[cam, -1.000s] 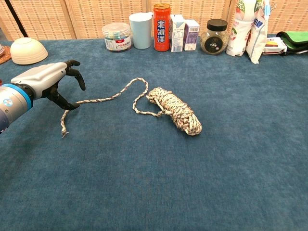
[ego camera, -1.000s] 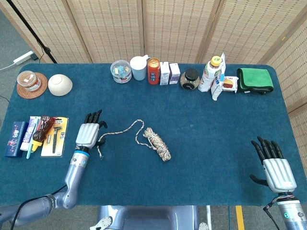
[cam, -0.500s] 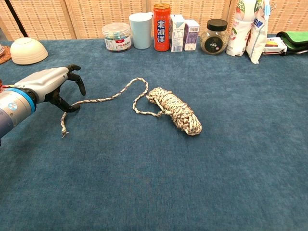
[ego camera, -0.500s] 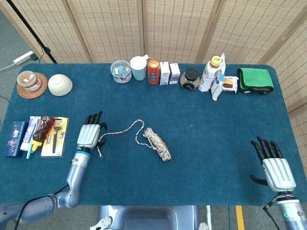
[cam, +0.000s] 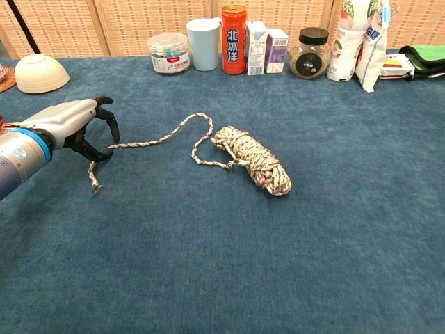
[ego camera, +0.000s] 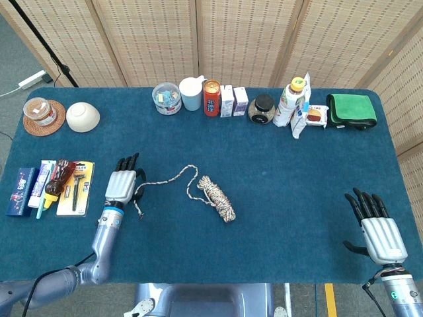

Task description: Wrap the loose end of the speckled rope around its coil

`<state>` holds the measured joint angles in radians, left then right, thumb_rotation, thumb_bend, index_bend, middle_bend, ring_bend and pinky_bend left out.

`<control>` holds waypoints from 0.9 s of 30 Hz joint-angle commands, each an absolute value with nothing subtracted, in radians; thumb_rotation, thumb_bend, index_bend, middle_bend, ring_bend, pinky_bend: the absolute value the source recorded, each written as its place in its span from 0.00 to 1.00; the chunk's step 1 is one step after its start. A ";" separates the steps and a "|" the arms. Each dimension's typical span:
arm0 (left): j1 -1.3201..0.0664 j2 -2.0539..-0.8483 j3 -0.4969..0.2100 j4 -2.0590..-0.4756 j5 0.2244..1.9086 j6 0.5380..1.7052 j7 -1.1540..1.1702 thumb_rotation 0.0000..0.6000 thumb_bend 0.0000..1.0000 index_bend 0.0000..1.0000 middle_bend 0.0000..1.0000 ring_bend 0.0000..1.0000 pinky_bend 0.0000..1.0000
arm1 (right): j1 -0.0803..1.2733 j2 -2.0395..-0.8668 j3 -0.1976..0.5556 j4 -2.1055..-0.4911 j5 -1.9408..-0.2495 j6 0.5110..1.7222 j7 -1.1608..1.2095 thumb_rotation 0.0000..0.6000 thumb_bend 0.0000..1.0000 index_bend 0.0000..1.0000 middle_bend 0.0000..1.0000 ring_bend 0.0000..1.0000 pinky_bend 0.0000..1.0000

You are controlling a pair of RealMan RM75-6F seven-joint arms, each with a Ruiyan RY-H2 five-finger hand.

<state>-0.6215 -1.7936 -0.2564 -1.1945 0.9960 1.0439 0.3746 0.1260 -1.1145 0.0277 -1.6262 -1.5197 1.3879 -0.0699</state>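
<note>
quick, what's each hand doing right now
Left hand: pinching the loose end of the speckled rope.
Right hand: open, holding nothing.

The table (ego camera: 277, 172) is dark blue. The rope (cam: 252, 158) is cream with dark speckles. Both hands, left (cam: 78, 125) and right (ego camera: 378, 228), are silver with black fingers. The can (ego camera: 211, 98) is red, the cup (ego camera: 192, 93) pale blue, the bowl (ego camera: 82, 117) cream, the cloth (ego camera: 351, 109) green with a black edge.

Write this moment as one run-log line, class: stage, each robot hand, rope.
stage: grasping loose end | left robot hand: fingers curled around the loose end | right robot hand: open, idle | rope coil: still wound on table
</note>
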 commanded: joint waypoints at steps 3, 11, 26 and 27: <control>-0.626 -1.795 -0.258 -1.186 0.990 1.036 0.372 1.00 0.38 0.47 0.00 0.00 0.00 | 0.127 -1.117 0.029 -1.625 -1.522 1.392 -0.064 1.00 0.00 0.00 0.00 0.00 0.00; -0.630 -1.799 -0.255 -1.185 0.990 1.032 0.368 1.00 0.40 0.50 0.00 0.00 0.00 | 0.129 -1.117 0.029 -1.623 -1.520 1.388 -0.062 1.00 0.00 0.00 0.00 0.00 0.00; -0.633 -1.809 -0.254 -1.176 0.985 1.039 0.373 1.00 0.44 0.55 0.00 0.00 0.00 | 0.129 -1.115 0.028 -1.623 -1.519 1.388 -0.057 1.00 0.00 0.00 0.00 0.00 0.00; -0.633 -1.809 -0.253 -1.176 0.984 1.039 0.374 1.00 0.44 0.55 0.00 0.00 0.00 | 0.130 -1.115 0.028 -1.623 -1.519 1.387 -0.056 1.00 0.00 0.00 0.00 0.00 0.00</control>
<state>-0.6332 -1.8086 -0.2535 -1.1757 0.9841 1.0388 0.3736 0.1296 -1.1149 0.0278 -1.6234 -1.5187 1.3872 -0.0564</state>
